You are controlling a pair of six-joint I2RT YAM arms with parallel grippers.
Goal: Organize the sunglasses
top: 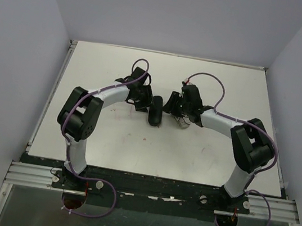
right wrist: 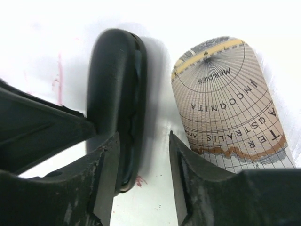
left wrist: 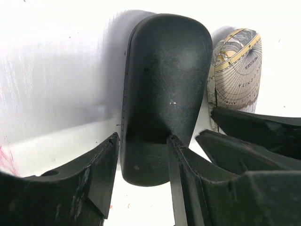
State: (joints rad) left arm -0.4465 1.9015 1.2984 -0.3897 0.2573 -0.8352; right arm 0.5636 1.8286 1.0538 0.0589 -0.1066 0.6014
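Observation:
Neither pair of sunglasses shows in any view. The black hard case (top: 155, 111) lies closed at the table's middle; it also shows in the left wrist view (left wrist: 164, 84) and on edge in the right wrist view (right wrist: 115, 94). My left gripper (top: 145, 104) (left wrist: 143, 139) is open, its right finger over the case's near end and its left finger just off the case's left side. My right gripper (top: 170, 105) (right wrist: 143, 136) is open and empty. Its left finger rests against the case's side and bare table lies between its jaws.
The beige map-print pouch (top: 182, 122) lies just right of the case, partly under my right gripper; it shows in both wrist views (left wrist: 237, 66) (right wrist: 225, 99). The white table (top: 201, 154) is walled at the back and sides.

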